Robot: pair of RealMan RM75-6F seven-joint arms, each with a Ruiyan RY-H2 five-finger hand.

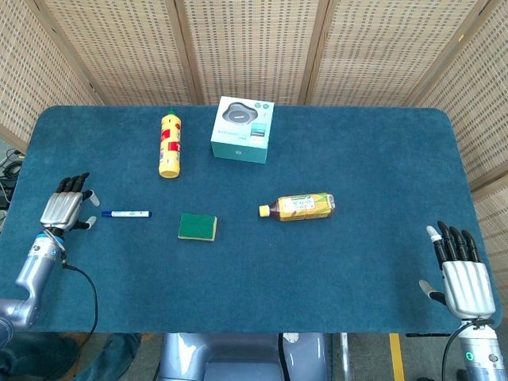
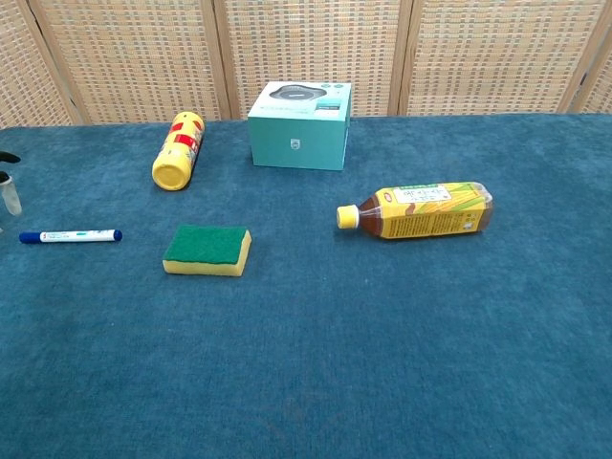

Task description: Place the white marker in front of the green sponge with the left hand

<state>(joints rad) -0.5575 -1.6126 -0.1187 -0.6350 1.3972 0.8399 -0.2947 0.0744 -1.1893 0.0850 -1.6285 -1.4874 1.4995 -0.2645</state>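
The white marker (image 1: 125, 213) with blue ends lies flat on the blue table, left of the green sponge (image 1: 197, 227); the chest view shows the marker (image 2: 72, 235) and sponge (image 2: 207, 249) too. My left hand (image 1: 67, 209) hovers just left of the marker's cap, fingers apart, holding nothing. In the chest view only its fingertips (image 2: 8, 186) show at the left edge. My right hand (image 1: 460, 270) stays open at the table's near right corner, far from everything.
A yellow tube-like bottle (image 1: 169, 144) lies at the back left, a teal box (image 1: 242, 129) behind the centre, and a tea bottle (image 1: 298, 206) on its side right of the sponge. The table edge (image 1: 238, 329) runs along the front.
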